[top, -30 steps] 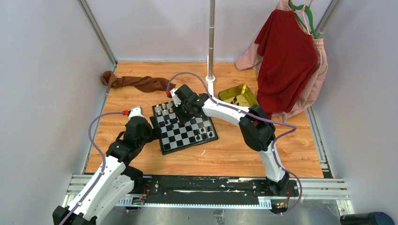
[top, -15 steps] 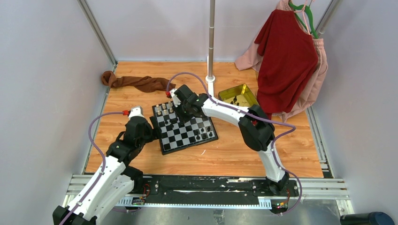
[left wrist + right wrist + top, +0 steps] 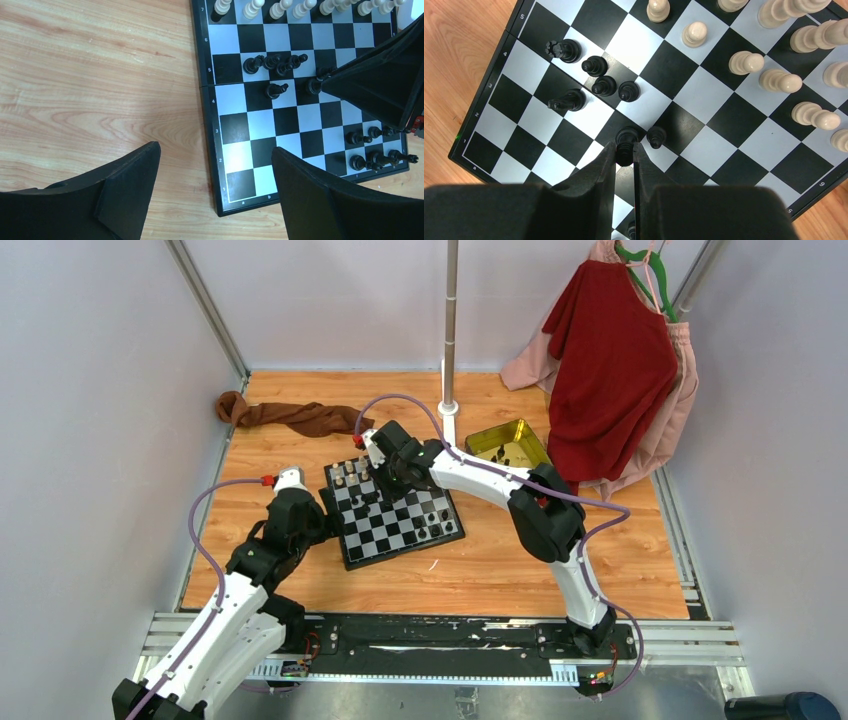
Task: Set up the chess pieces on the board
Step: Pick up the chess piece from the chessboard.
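Note:
The checkered board (image 3: 395,515) lies mid-table. Cream pieces (image 3: 779,80) stand along its far side, and black pieces (image 3: 599,85) cluster near the middle and at one near corner (image 3: 380,157). My right gripper (image 3: 624,150) is over the board's middle, shut on a black piece (image 3: 625,142) that stands on the board; another black pawn (image 3: 656,135) is beside it. In the top view it is near the board's middle. My left gripper (image 3: 215,165) is open and empty, straddling the board's near-left corner (image 3: 235,197); in the top view it sits just left of the board (image 3: 318,525).
A yellow-gold tin (image 3: 508,443) with a few dark pieces stands right of the board. A brown cloth (image 3: 290,416) lies at the back left. A metal pole (image 3: 450,330) rises behind the board. Red and pink garments (image 3: 610,360) hang at the back right.

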{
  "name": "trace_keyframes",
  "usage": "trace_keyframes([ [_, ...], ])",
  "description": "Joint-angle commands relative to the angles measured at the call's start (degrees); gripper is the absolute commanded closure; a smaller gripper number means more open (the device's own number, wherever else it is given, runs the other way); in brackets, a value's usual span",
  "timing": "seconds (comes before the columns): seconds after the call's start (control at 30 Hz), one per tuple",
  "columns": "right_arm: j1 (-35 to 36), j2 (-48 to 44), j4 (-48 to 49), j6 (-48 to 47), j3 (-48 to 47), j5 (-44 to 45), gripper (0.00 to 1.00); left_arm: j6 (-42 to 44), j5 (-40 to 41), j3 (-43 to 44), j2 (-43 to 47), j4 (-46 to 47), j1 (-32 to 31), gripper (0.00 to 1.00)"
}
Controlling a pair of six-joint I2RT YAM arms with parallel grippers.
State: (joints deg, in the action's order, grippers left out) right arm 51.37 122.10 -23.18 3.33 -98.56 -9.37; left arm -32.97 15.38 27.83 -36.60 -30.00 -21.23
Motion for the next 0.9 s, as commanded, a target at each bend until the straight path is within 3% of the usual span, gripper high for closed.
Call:
trace_keyframes([
  [0.0,1.0,-1.3,-1.1,-1.5,-0.4,1.1,1.00,0.3,-0.2,-0.3,0.0,1.2,-0.6,0.12],
  [0.4,1.3,-3.9,-1.3,-2.5,0.4,1.4,1.00,0.1,0.5,-0.1,-0.1,1.0,-0.6,0.12],
  [0.87,5.0,-12.0,-3.5,-1.3,10.2,2.3,1.00,-0.6,1.6,-0.1,1.5,0.0,-0.6,0.12],
])
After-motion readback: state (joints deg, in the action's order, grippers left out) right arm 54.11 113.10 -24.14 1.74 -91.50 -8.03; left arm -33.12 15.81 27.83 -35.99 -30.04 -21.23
